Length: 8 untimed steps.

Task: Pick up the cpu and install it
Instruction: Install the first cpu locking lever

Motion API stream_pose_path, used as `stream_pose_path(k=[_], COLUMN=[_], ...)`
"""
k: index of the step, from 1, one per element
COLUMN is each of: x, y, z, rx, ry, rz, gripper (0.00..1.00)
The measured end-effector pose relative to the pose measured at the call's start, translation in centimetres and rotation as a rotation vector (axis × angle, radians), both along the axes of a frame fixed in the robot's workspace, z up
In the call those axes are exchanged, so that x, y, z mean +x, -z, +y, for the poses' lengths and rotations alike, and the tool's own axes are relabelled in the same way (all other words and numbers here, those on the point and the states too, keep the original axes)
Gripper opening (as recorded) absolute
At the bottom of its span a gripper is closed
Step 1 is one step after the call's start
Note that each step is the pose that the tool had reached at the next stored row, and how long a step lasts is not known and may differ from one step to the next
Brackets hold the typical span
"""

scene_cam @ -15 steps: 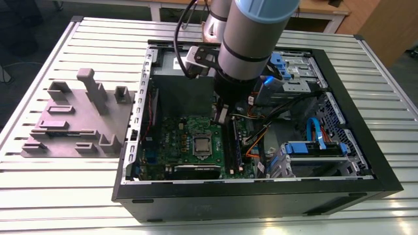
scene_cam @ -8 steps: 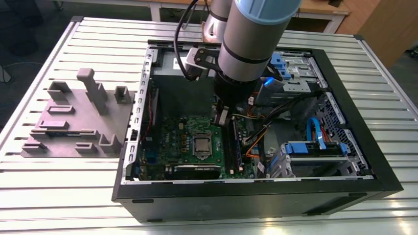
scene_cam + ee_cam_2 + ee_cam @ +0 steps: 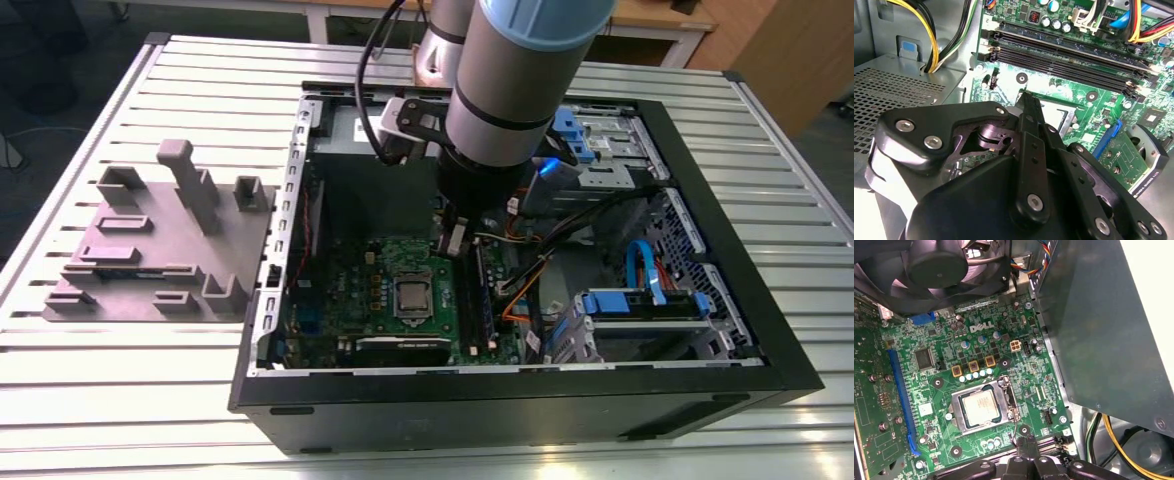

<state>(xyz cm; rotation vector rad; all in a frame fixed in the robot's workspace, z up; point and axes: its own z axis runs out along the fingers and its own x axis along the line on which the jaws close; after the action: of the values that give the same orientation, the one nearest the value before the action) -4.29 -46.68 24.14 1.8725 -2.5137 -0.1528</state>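
Cpu (image 3: 980, 407) sits flat inside its socket frame (image 3: 983, 409) on the green motherboard (image 3: 944, 385), near the board's middle in the exterior view (image 3: 412, 296); seated like this, it looks already installed. Gripper (image 3: 1025, 447) hangs just beside the socket toward the memory slots (image 3: 1064, 50), its fingers (image 3: 1030, 112) pressed together and holding nothing. Motherboard lies on the floor of the open computer case (image 3: 534, 395), which also holds a fan (image 3: 936, 265), yellow cables (image 3: 931, 37) and blue drive brackets (image 3: 641, 302). Beside the case on the slatted tabletop (image 3: 107, 390) stands a grey fixture block (image 3: 160, 245).
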Motion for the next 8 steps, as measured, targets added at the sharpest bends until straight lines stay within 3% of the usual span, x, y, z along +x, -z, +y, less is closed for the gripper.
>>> stream_pose_path(k=[8], x=[-0.07], y=[0.0], z=[-0.24], rx=[0.0], ry=[-0.015], rz=[-0.0001], gripper=[0.1])
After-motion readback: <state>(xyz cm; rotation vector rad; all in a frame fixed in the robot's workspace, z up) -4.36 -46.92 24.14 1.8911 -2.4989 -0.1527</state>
